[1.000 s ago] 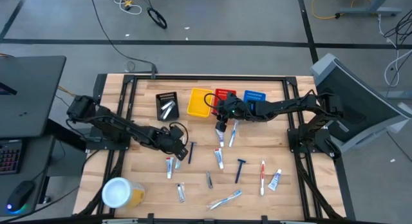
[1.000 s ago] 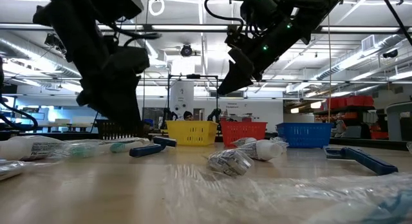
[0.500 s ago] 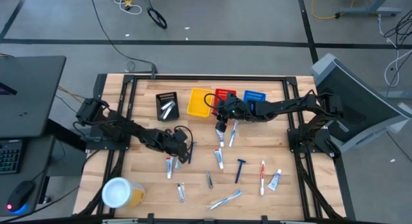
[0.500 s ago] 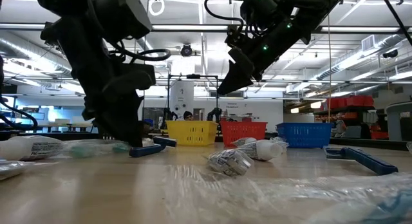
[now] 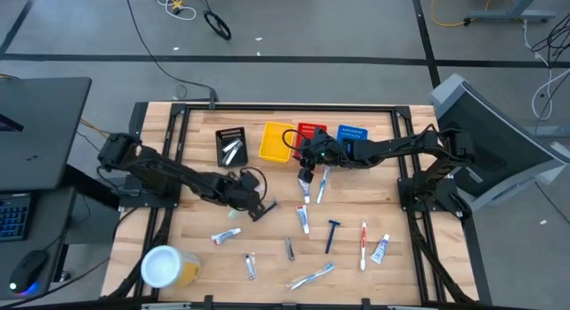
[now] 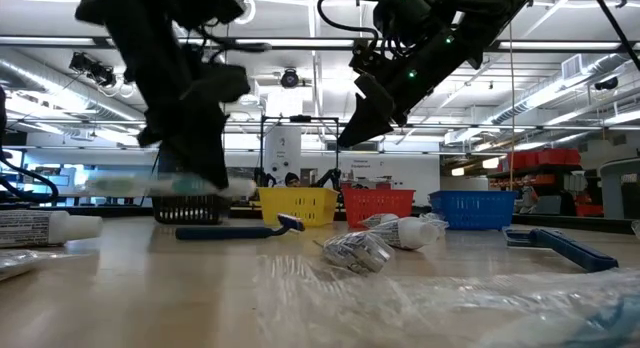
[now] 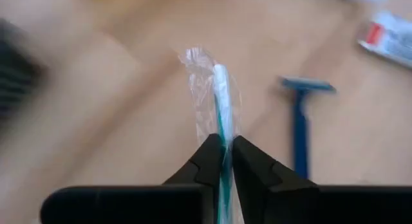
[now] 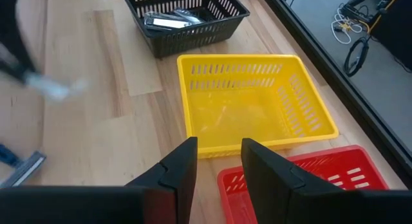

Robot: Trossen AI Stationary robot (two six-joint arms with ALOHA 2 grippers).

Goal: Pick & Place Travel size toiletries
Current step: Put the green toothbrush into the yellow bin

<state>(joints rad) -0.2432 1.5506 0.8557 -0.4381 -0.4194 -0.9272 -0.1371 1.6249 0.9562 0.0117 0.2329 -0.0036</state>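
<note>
Travel size toiletries lie scattered on the wooden table point(image 5: 196, 256): a white tube point(image 5: 224, 236), a blue razor point(image 5: 332, 234), a red toothbrush point(image 5: 363, 243) and others. My left gripper point(image 5: 256, 206) hangs left of the table's middle, shut on a toothbrush in a clear wrapper point(image 7: 221, 102), which is blurred in the low view point(image 6: 140, 183). Another blue razor point(image 7: 298, 121) lies on the table beside it. My right gripper point(image 5: 307, 174) stands open above the table, near the red basket point(image 5: 312, 132), with nothing between its fingers point(image 8: 174, 172). My left gripper pinches the wrapped toothbrush between its two fingertips, wrapper and handle together point(image 7: 223, 139). The fingers point(image 6: 200, 168) come slanting down from above. The toothbrush sticks out past the fingertips and is lifted clear of the table, about level in the low view.
Four small baskets stand in a row at the far side: black point(image 5: 232, 146) with silvery packets in it, yellow point(image 5: 276, 141), red, and blue point(image 5: 352, 134). A yellow tub with a white lid point(image 5: 165, 267) stands at the near left corner. Bare wood lies between the left gripper and the baskets.
My left gripper has shut on the wrapped toothbrush and risen with it, so it now hangs clear of the table. The white tube beside it has slid toward the near left and turned. The blue razor nearby has turned on the table.
</note>
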